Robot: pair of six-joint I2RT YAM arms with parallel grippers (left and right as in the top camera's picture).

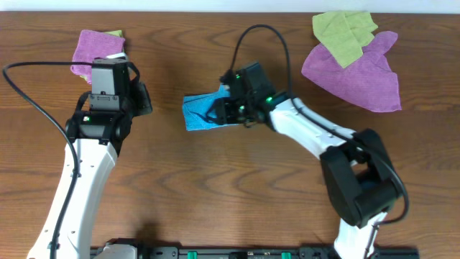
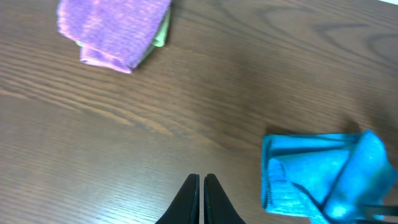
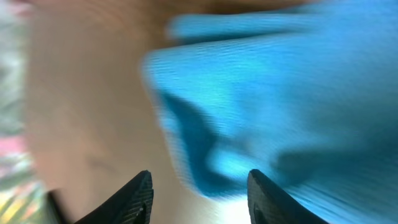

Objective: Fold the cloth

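Dark brown wood-grain table (image 1: 215, 187), pale strip (image 1: 424, 6) beyond its far edge

I count one sky-blue cloth (image 1: 195, 114). Two purple ones sit far off: the left purple cloth (image 1: 92, 50) and the right purple cloth (image 1: 359, 72). Two yellow-green as well: the left yellow-green cloth (image 1: 113, 33), the right yellow-green cloth (image 1: 343, 32).

White arms (image 1: 305, 126), black joints, looping cables (image 1: 259, 32)

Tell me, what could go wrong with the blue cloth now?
1. The bright sky-blue soft microfibre cloth lies bunched and rumpled, so its loose fold may flop open.
2. The right gripper is open right at the cloth; it might snag a flap and drag it crooked.
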